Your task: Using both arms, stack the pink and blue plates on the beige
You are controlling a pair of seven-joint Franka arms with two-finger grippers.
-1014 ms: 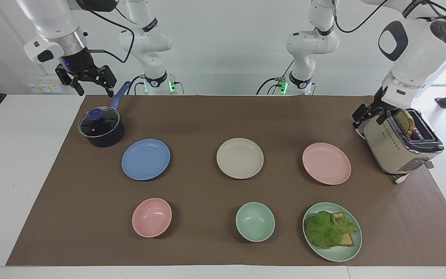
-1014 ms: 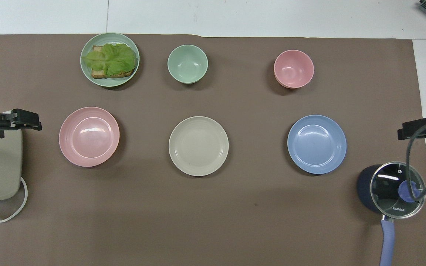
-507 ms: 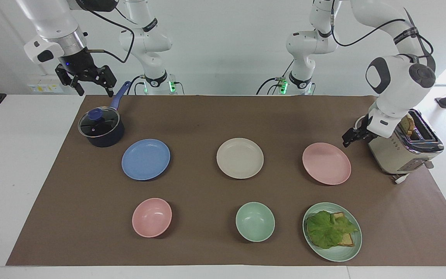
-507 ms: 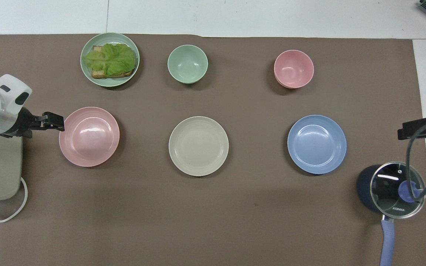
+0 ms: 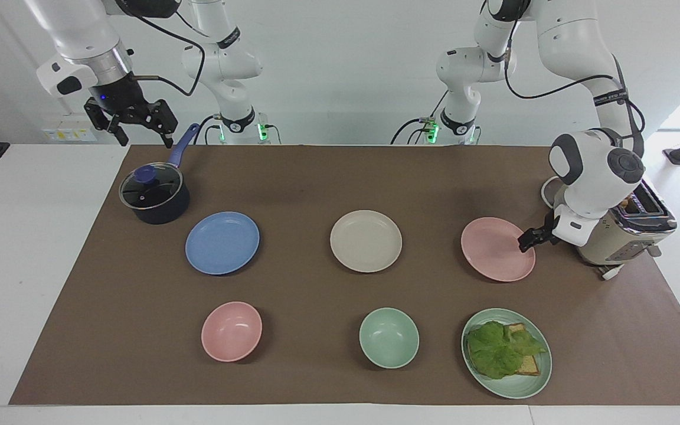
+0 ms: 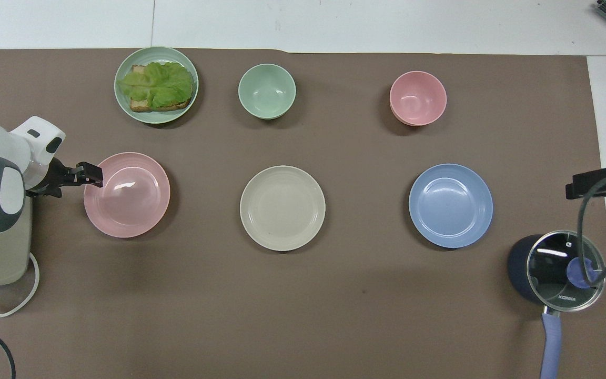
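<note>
Your left gripper [image 5: 527, 241] sits low at the pink plate [image 5: 496, 248], fingers spread over the rim on the toaster [image 5: 623, 239] side, likely because a shallow plate offers only its edge to pinch. Nothing is pinched yet. The beige plate [image 5: 366, 241] lies past the pink one from those fingers, in the middle of the row, with the blue plate [image 5: 222, 242] past it again. Your right gripper [image 5: 137, 124] waits, fingers spread, above the saucepan [image 5: 154, 196], with the blue plate lying beside that pan.

Pink plate [image 5: 496, 249], blue plate [image 5: 222, 242], beige plate [image 5: 366, 241]
</note>
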